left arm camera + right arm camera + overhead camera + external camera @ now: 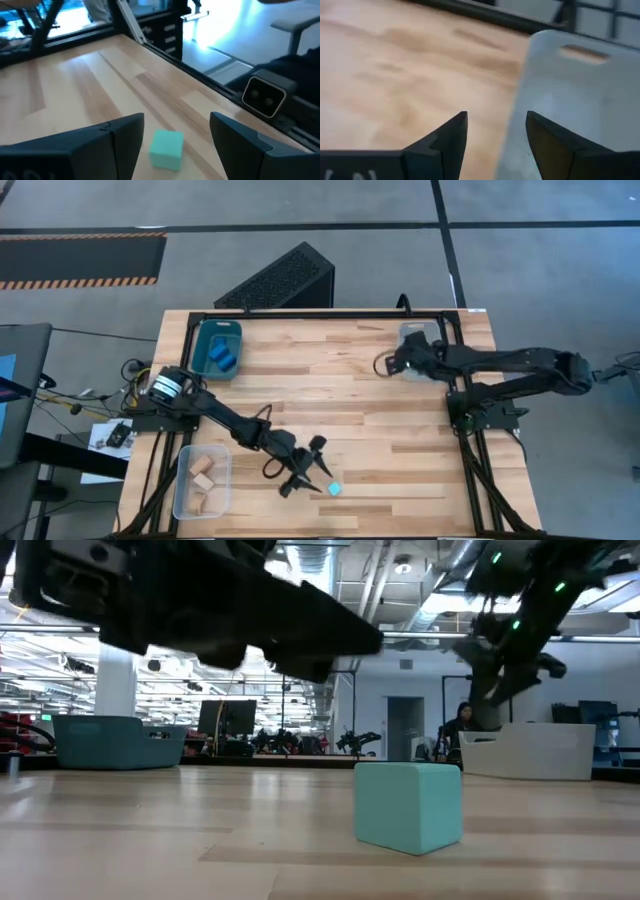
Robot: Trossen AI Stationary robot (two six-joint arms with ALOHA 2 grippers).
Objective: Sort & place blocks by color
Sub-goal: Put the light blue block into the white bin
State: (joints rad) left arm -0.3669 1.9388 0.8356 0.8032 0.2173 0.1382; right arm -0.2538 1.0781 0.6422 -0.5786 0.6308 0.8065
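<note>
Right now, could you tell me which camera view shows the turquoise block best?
The low view: the turquoise block stands large and unobstructed on the table. The left wrist view shows it beyond the left gripper's open fingers. The high view shows it only as a small square. The right wrist view does not show it.

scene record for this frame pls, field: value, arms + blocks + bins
left gripper: open, fingers above and short of turquoise block, not yet closed on it
right gripper: open, empty, at rim of clear bin at the far right corner
teal bin: holds blue blocks
near-left clear bin: holds tan wood blocks
table: one loose block
</note>
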